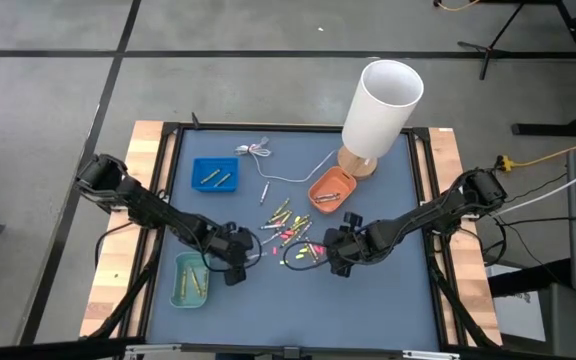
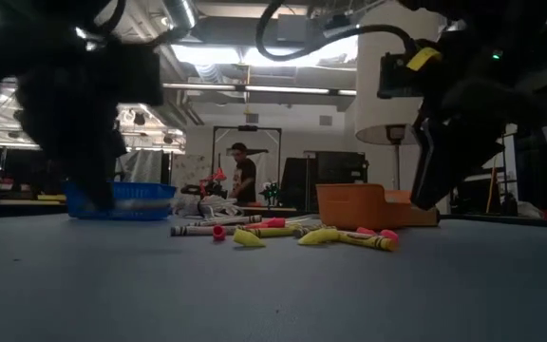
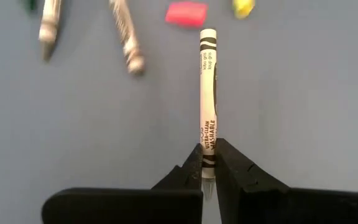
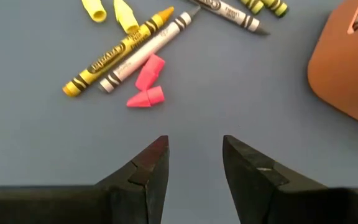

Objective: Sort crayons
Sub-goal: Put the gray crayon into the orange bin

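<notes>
While the dark blue-grey mat (image 1: pixel 368 300) lies smooth and matte inside its pale wooden frame (image 1: pixel 148 140) on a grey concrete floor, I see an open workshop with ceiling lights and a person (image 2: pixel 244 176) standing far behind. My left gripper (image 3: pixel 209 163), at eight o'clock on the mat near the green tray (image 1: pixel 190 281), is pinched on a white paper-wrapped crayon (image 3: pixel 208 93); my right gripper (image 4: pixel 194 163) at five o'clock hangs part open over bare mat. Loose crayons (image 1: pixel 290 235), slim cylinders and pencil-cap erasers in yellow and pink, scatter at centre, with the blue tray (image 1: pixel 214 174) at ten o'clock, the rounded orange tray (image 1: pixel 331 189) and a tall white cylinder (image 1: pixel 380 108) at one.
</notes>
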`<control>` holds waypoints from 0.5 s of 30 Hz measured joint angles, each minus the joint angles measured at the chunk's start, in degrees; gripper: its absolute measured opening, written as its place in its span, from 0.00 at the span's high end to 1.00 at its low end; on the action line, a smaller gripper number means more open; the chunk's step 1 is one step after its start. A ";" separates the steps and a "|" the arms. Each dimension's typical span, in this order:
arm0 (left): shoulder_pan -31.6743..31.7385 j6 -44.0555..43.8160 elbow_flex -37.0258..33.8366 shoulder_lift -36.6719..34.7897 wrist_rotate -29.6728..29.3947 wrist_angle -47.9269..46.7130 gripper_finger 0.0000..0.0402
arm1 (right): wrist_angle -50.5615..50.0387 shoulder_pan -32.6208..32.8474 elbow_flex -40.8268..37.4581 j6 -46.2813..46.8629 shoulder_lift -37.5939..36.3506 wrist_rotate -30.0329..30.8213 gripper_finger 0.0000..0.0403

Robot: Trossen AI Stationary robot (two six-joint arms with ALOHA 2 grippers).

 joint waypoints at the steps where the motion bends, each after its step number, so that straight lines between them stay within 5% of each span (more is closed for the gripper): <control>1: 0.09 0.01 0.78 0.00 -0.15 0.17 0.99 | 0.14 0.00 -0.01 0.00 0.00 0.01 0.63; 7: 2.58 2.48 4.79 -0.06 -5.96 2.12 0.99 | 0.13 0.00 -0.01 0.00 0.00 0.02 0.63; 15: 11.29 14.68 5.17 -0.09 -9.18 18.24 0.99 | 0.12 0.00 -0.01 -0.02 0.00 0.02 0.63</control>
